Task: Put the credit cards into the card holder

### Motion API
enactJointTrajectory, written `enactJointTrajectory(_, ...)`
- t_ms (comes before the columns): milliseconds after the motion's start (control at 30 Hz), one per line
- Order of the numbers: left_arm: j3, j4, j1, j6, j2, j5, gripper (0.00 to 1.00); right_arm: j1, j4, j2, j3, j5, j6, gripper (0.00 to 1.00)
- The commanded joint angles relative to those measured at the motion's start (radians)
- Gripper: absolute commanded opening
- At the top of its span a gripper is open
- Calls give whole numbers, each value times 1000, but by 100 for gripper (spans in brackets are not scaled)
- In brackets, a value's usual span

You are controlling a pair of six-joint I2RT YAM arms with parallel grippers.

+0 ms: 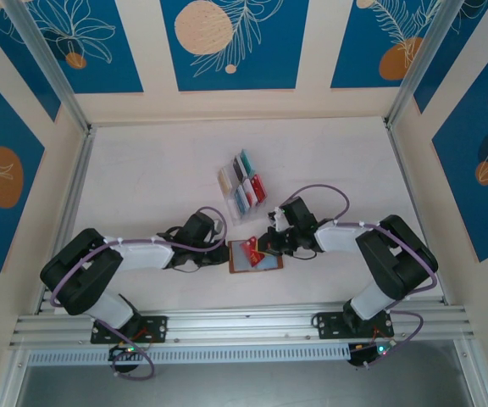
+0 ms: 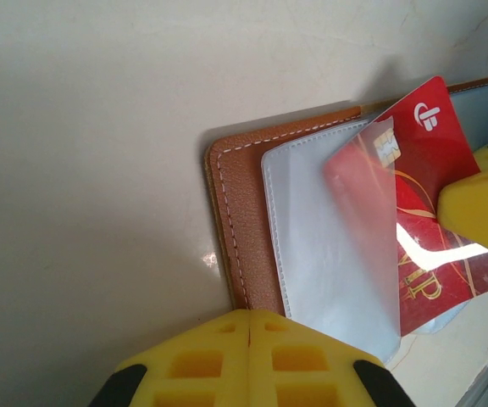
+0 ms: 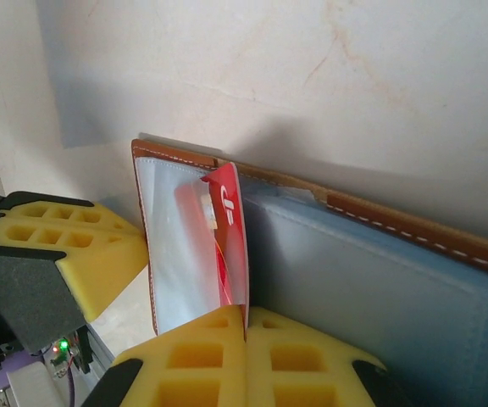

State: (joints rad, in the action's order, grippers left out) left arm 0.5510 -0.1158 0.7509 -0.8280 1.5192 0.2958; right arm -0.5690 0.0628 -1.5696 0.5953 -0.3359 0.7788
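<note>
**Red card could jam at the pocket mouth**

The card holder (image 1: 268, 261) lies open on the bench (image 1: 159, 170), between the two arms. Its clear pocket (image 2: 312, 246) holds the red card (image 2: 430, 195) only part-way, and the right jaws pinch the card's free end. If it enters skewed, we judge it may buckle the film or drag the holder. The left jaws, pressed together and empty, sit at the holder's left edge, perhaps pinning it. Beyond the holder, a clear rack (image 1: 230, 210) holds the other cards (image 1: 246, 182).

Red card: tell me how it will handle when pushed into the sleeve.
The red card looks flat in the right end effector, so probably stiff. Its glossy face may slip. The clear sleeve curls over it, likely floppy.
</note>
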Motion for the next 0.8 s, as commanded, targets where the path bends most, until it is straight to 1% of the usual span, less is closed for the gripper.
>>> enactJointTrajectory(0, -46, 90, 10, 6, 12, -21, 0, -11, -34, -40, -7, 82, 31, 0)
enactJointTrajectory(533, -57, 61, 41, -21, 33, -30, 0, -70, -51, -42, 47, 87, 74, 0)
enactJointTrajectory(767, -51, 55, 48, -28, 36, -36, 0, -113, -48, -78, 75, 81, 75, 7)
